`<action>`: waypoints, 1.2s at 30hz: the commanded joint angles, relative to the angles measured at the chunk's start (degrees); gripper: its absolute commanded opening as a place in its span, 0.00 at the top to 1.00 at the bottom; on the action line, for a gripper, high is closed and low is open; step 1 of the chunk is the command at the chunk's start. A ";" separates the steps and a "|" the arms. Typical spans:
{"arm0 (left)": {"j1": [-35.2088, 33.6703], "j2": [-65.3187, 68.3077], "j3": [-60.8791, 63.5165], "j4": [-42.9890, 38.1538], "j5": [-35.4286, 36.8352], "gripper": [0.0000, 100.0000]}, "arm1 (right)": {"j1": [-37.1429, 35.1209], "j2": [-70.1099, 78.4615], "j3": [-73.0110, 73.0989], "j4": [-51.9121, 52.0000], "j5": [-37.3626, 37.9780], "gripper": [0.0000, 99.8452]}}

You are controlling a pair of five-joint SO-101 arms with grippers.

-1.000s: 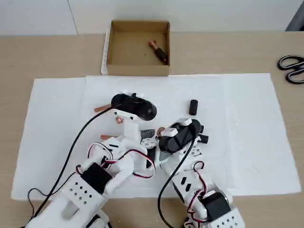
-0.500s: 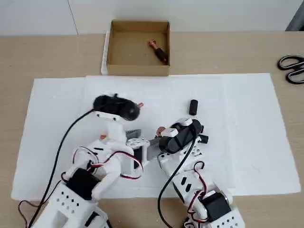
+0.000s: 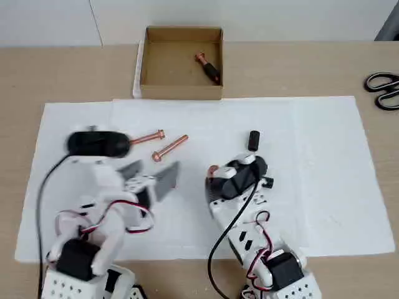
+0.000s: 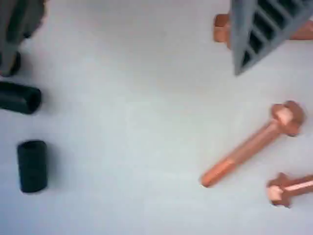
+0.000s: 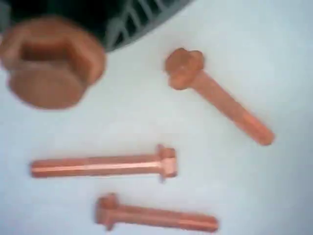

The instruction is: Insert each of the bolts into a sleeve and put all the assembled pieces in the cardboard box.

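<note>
The shallow, square brown cardboard box stands at 12 o'clock beyond the white paper sheet. In it lies one assembled piece, its flanged copper head toward 11 o'clock and its black sleeve end toward 5. Three smooth copper bolts lie loose on the sheet, near each other but apart. The upper bolt runs from 8 to 2 o'clock with its hex head at 2; the next bolt down follows much the same line with its head at 8. A short black cylindrical sleeve lies at 3 o'clock of them, axis 12 to 6. The left gripper, of ribbed grey plastic, has its jaws spread on nothing, at 6 o'clock of the bolts. The right gripper pinches a held bolt, whose hex head faces its wrist camera end-on
</note>
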State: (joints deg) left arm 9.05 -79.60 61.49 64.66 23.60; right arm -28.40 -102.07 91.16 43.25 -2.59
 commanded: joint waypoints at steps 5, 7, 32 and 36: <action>-22.42 -3.08 -0.22 4.57 -5.54 0.72 | 11.30 0.40 -0.79 0.04 0.09 1.00; -26.64 -3.16 -0.31 5.98 -12.92 0.72 | 14.55 0.48 -1.58 1.19 0.26 1.00; -33.14 -3.34 -0.04 7.30 -25.32 0.72 | 18.07 94.81 -81.58 -25.10 8.44 1.00; -33.14 -3.34 1.10 7.30 -25.41 0.72 | 16.31 108.00 -93.89 -27.91 8.44 1.00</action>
State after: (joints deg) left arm -23.82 -82.24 62.55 71.52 -1.19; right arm -10.90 -1.32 8.88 18.55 5.23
